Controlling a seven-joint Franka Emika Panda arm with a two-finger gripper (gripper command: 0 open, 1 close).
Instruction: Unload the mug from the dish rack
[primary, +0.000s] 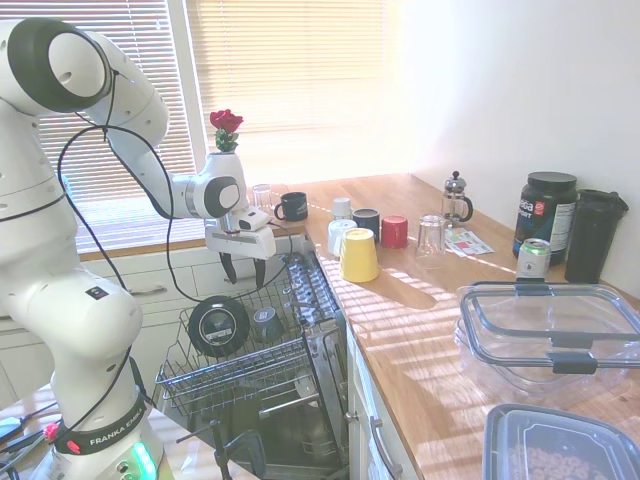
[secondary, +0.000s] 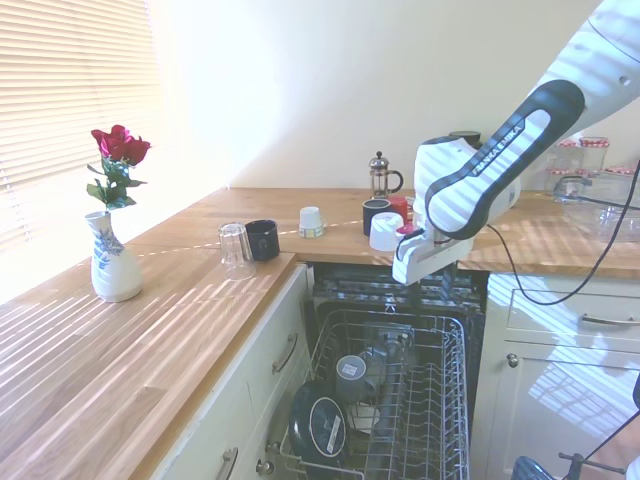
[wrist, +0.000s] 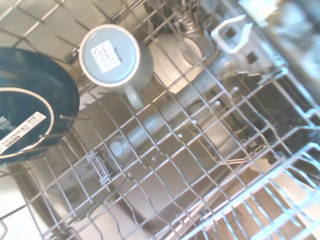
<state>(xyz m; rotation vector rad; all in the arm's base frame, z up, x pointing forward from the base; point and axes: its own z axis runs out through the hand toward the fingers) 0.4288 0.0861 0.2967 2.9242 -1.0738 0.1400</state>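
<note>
The mug (primary: 266, 322) is small, glossy and dark grey-blue. It sits upside down in the dish rack (primary: 243, 367), with a white sticker on its base (wrist: 106, 55) and its handle pointing away from the plate. In the second exterior view the mug (secondary: 351, 376) is near the middle of the pulled-out wire dish rack (secondary: 447, 400). My gripper (primary: 243, 271) hangs open and empty a short way above the rack, off to one side of the mug and the plate, touching nothing. The wrist view looks straight down on the rack's rods (wrist: 200, 150).
A black round plate (primary: 218, 325) stands on edge in the rack, right beside the mug. A yellow cup (primary: 359, 255), several other cups and a black printed mug (primary: 292, 206) stand on the wooden counter. The counter edge borders the rack.
</note>
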